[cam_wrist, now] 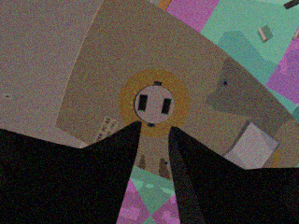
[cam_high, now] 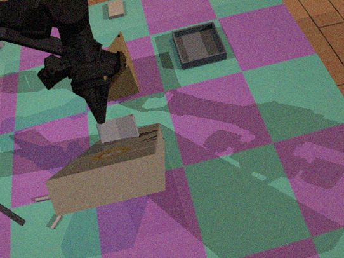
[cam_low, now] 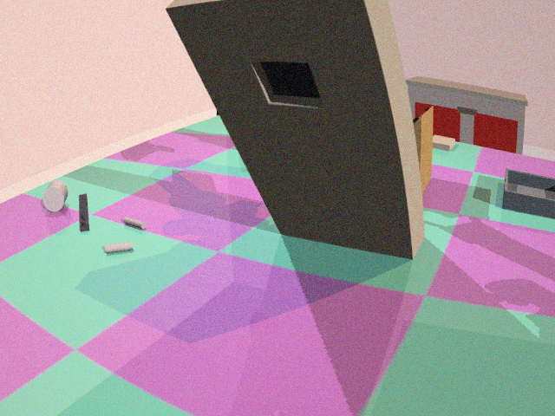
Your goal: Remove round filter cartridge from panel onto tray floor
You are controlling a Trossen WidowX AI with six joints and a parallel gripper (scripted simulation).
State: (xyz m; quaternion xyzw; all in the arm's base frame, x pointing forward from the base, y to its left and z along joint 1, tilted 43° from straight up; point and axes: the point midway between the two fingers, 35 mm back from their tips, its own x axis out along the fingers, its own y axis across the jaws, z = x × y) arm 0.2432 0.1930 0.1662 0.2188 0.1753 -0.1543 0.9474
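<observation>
The pale round cartridge (cam_high: 110, 153) (cam_wrist: 154, 108) sits in the tilted service panel (cam_high: 107, 184) (cam_low: 323, 178) (cam_wrist: 107, 61), inside an orange ring. Its two dark slots lie side by side in the wrist view. My gripper (cam_high: 100, 122) (cam_wrist: 155, 130) is partly open, with nothing between its fingers. The fingertips are over the panel face, just below the cartridge in the wrist view, and do not hold it. Their exact distance from the face is unclear. The dark square tray (cam_high: 204, 60) (cam_low: 529, 204) stands behind the panel and holds no cartridge. The exterior view shows only the panel's back.
A pale block (cam_high: 117, 129) (cam_wrist: 253, 146) stands out at the panel's far edge. A wooden board (cam_high: 130, 80) (cam_low: 427, 152) stands behind, near the arm. A black bar (cam_high: 4, 210) (cam_low: 83, 212), a short rod (cam_high: 55, 222) (cam_low: 118, 247) and a pale cylinder (cam_low: 55, 197) lie left.
</observation>
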